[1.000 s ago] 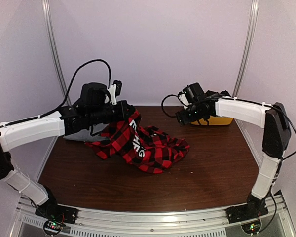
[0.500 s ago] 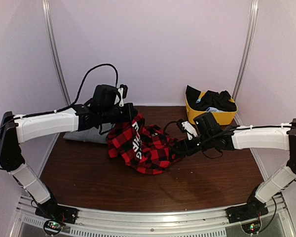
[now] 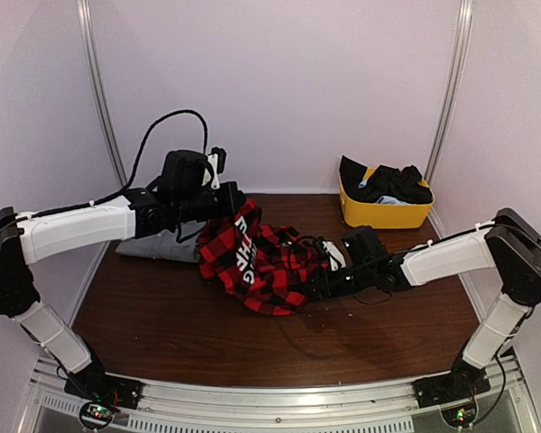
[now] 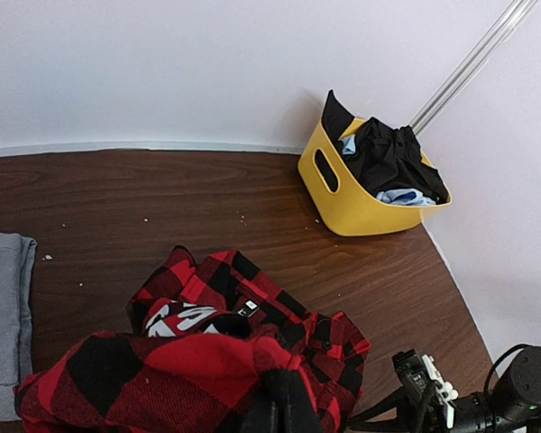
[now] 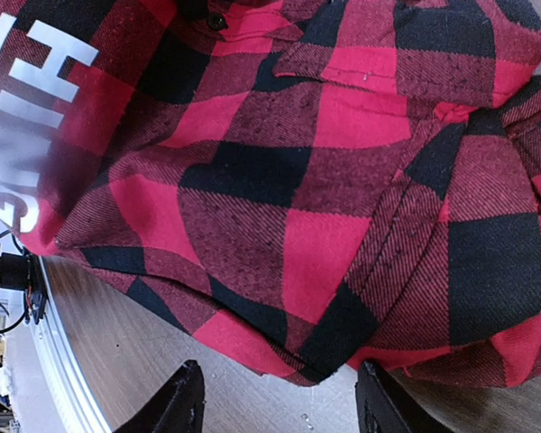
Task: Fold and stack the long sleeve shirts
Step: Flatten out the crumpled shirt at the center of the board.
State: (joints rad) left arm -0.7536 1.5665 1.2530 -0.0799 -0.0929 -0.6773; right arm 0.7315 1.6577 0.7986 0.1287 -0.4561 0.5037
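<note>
Left fingers (image 4: 287,408) clenched on a bunch of the flannel shirt (image 3: 266,262), holding that part up off the tabletop (image 3: 207,334). The rest is heaped mid-tabletop, nearer the far edge. Right fingers (image 5: 186,401) spread, low at the shirt's right hem, not gripping it. Grey shirt (image 3: 158,245) lies by the left edge, far end. Yellow bin (image 3: 383,215) in the far-right corner.

The table (image 3: 207,347) lies open before the flannel shirt (image 3: 261,266); yellow bin (image 3: 383,215) blocks far-right corner.
</note>
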